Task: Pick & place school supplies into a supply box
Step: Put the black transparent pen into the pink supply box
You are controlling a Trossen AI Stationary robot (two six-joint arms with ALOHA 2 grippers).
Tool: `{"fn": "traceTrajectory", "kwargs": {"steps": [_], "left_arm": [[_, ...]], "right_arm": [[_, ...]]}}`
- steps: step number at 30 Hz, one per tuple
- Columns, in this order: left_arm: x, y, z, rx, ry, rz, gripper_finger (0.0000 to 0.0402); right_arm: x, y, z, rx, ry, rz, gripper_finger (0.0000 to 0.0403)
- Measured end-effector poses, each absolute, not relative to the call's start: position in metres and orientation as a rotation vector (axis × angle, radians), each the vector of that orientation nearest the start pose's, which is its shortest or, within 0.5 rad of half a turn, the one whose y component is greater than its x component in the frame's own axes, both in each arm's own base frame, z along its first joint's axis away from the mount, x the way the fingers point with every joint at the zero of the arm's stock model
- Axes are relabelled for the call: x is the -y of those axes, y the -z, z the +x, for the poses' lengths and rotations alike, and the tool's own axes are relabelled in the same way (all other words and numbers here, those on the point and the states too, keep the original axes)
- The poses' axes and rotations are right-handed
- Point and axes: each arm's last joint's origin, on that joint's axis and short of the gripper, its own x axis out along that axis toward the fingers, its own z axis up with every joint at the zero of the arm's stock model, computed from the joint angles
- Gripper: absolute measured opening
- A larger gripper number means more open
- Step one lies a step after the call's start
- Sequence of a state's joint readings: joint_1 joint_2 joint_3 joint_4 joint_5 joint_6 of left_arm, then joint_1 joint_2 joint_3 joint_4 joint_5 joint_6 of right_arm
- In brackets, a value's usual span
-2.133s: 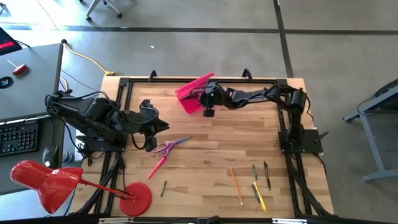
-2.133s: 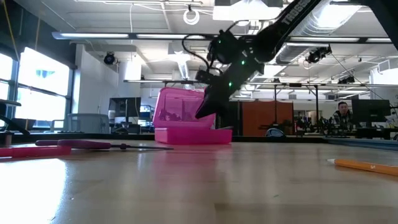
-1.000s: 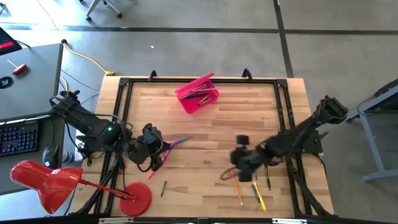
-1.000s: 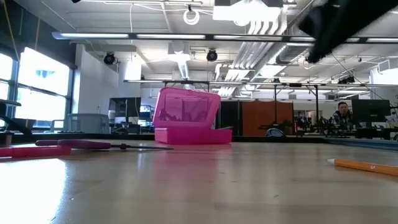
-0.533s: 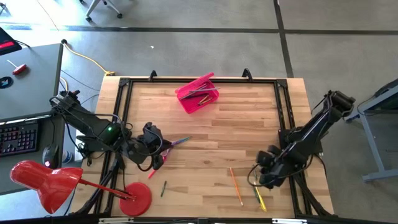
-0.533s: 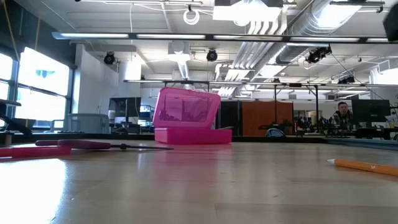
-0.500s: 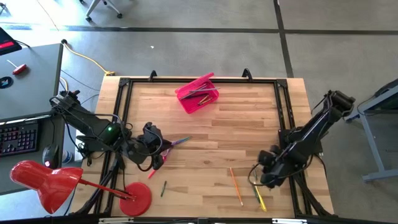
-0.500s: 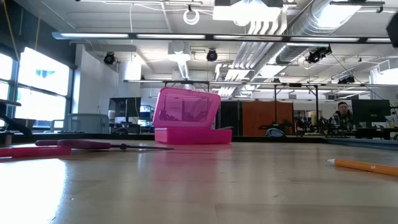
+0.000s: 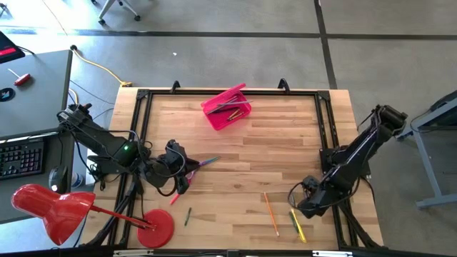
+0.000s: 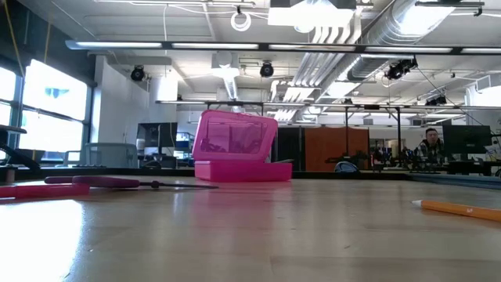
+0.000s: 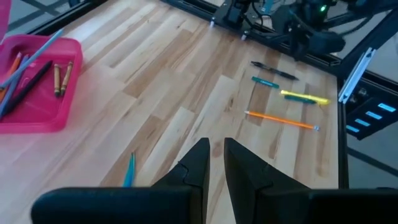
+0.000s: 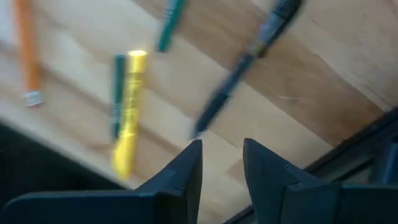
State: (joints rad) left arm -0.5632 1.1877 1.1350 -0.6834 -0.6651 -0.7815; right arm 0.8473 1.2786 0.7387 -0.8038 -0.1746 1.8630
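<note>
1. Six loose supplies show in the high view: scissors (image 9: pixel 191 168), dark green stick, pink pen (image 9: pixel 174 194), short green pencil (image 9: pixel 188 215), orange pencil (image 9: pixel 271 213) and yellow highlighter (image 9: pixel 298 225). One supply box (image 9: pixel 227 108) sits lid-up at the far middle of the table (image 9: pixel 271 157). The right gripper (image 9: pixel 303 207) hangs over the near-right cluster. The left gripper (image 9: pixel 177 171) waits just beside the scissors.
2. Low view: no gripper in frame. One supply box (image 10: pixel 235 149) on the far side, one orange pencil (image 10: pixel 458 207) at near right, and the pink pen (image 10: pixel 39 190) lying flat at left. One person (image 10: pixel 429 145) well back in the room.
3. Left wrist view: the left fingers (image 11: pixel 199 163) stand slightly apart with nothing between them. The box (image 11: pixel 31 87) holds two crayons plus at least four pencils, though overlap makes that count soft. Five items lie on the far side: black pen (image 11: pixel 273 70), green pen (image 11: pixel 266 82), highlighter (image 11: pixel 303 97), dark green stick and orange pencil (image 11: pixel 280 119). The teal scissors tip is close in.
4. Right wrist view: the right fingers (image 12: pixel 186 167) are parted and empty, just above the black pen (image 12: pixel 249 56). I count five items: black pen, green pen (image 12: pixel 168 22), highlighter (image 12: pixel 127 124), a dark green stick (image 12: pixel 117 93) touching the highlighter, and the orange pencil (image 12: pixel 26 43).
5. The step looks like picking up the black pen.
   - Set the jaws square across its shaft.
   - Come down mid-length.
   - Stay clear of the green pen and the table edge.
   - Close only once the tips touch the wood.
</note>
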Motion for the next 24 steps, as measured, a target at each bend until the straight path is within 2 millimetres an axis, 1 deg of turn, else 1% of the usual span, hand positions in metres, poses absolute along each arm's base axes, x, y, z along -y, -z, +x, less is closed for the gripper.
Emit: {"fn": "traceTrajectory", "kwargs": {"steps": [4, 8, 10, 18, 22, 24], "left_arm": [[0.111, -0.335, 0.209, -0.520, -0.313, -0.314, 0.0081], [0.111, -0.335, 0.209, -0.521, -0.313, -0.312, 0.0081], [0.111, -0.335, 0.209, -0.521, -0.313, -0.311, 0.0081], [0.111, -0.335, 0.209, -0.523, -0.307, -0.291, 0.0081], [0.111, -0.335, 0.209, -0.523, -0.307, -0.291, 0.0081], [0.111, -0.335, 0.209, -0.523, -0.307, -0.291, 0.0081]], "right_arm": [[-0.165, -0.171, 0.137, -1.602, 0.645, 0.966, 0.0094], [-0.178, -0.156, 0.149, -1.595, 0.579, 0.974, 0.0094], [-0.181, -0.150, 0.152, -1.596, 0.579, 0.972, 0.0094], [-0.182, -0.125, 0.154, -1.601, 0.744, 0.893, 0.0094], [-0.182, -0.118, 0.156, -1.577, 0.746, 0.834, 0.0092], [-0.182, -0.118, 0.157, -1.580, 0.742, 0.830, 0.0083]]}}
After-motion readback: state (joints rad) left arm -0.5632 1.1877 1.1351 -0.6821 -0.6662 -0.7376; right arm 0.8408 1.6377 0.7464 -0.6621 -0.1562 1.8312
